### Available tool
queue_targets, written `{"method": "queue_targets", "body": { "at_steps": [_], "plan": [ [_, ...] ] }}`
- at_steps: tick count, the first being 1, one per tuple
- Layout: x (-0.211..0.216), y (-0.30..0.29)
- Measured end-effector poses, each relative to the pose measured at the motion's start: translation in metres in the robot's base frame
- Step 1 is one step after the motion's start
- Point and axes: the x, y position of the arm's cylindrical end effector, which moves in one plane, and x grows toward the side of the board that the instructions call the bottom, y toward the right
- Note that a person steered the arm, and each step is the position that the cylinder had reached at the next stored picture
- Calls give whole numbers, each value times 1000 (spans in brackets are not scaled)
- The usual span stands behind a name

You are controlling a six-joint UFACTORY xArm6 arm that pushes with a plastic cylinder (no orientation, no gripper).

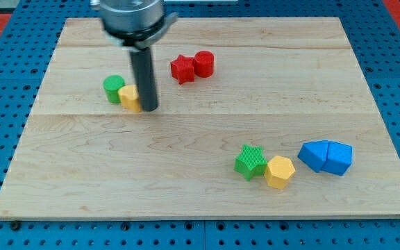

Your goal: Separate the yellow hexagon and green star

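Green star (250, 162) touching yellow hexagon (280, 171), view's lower right. My tip (149, 108) well apart, against small yellow block (130, 97); the tool is a bare rod, holding nothing.

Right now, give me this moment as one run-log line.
my tip: at upper-left yellow block, far from targets | green star touching yellow hexagon | separation: not yet done
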Motion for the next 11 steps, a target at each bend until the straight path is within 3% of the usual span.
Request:
{"method": "queue_targets", "body": {
  "at_steps": [1, 2, 3, 4, 5, 6, 8, 9, 10, 11],
  "plan": [
    [40, -41],
    [68, 66],
    [154, 153],
    [175, 222],
    [172, 254],
    [151, 238],
    [60, 164],
    [43, 205],
    [71, 220],
    [47, 249]
  ]
}}
